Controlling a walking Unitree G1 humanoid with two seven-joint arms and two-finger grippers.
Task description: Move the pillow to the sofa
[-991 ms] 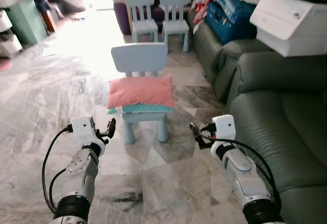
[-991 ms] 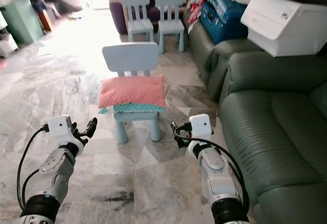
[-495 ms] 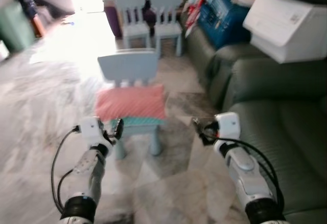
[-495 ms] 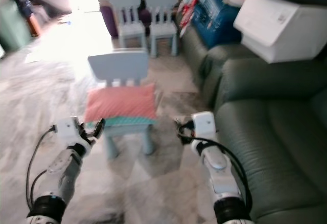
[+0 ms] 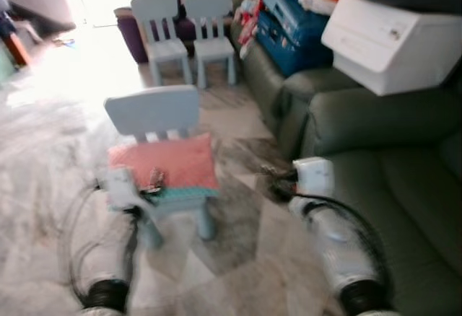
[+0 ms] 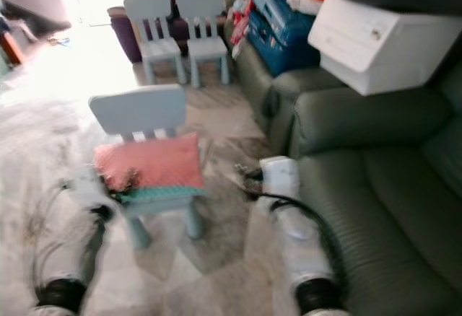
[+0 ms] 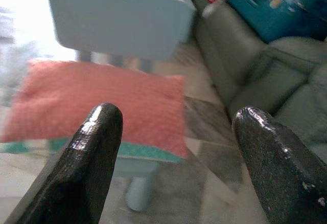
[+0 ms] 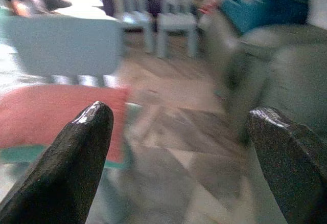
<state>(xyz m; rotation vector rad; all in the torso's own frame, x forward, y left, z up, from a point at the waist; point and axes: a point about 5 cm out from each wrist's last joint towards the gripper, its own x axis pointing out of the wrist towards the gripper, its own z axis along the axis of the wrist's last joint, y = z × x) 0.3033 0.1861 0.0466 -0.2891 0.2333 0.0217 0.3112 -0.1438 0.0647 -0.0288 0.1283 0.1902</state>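
Observation:
A pink pillow [image 5: 164, 161] with a teal underside lies on the seat of a small light-blue chair [image 5: 151, 110]. My left gripper [image 5: 153, 180] is at the pillow's front edge, overlapping it in the blurred head views. In the left wrist view the gripper [image 7: 177, 114] stands open, with the pillow [image 7: 102, 101] just beyond its fingertips. My right gripper [image 5: 269, 174] hovers over the floor between the chair and the dark green sofa [image 5: 393, 186]. It is open too [image 8: 181, 111], and the pillow [image 8: 51, 114] lies off to one side of it.
Two more light-blue chairs [image 5: 180, 13] stand farther back. A white box [image 5: 382, 38] rests on the sofa's back, with a blue suitcase [image 5: 289, 27] and heaped clothes behind it. The floor [image 5: 231, 258] is grey marble.
The camera has moved forward and the picture is blurred. The left gripper has reached forward from short of the chair to the pillow's front edge. The right gripper stays beside the sofa.

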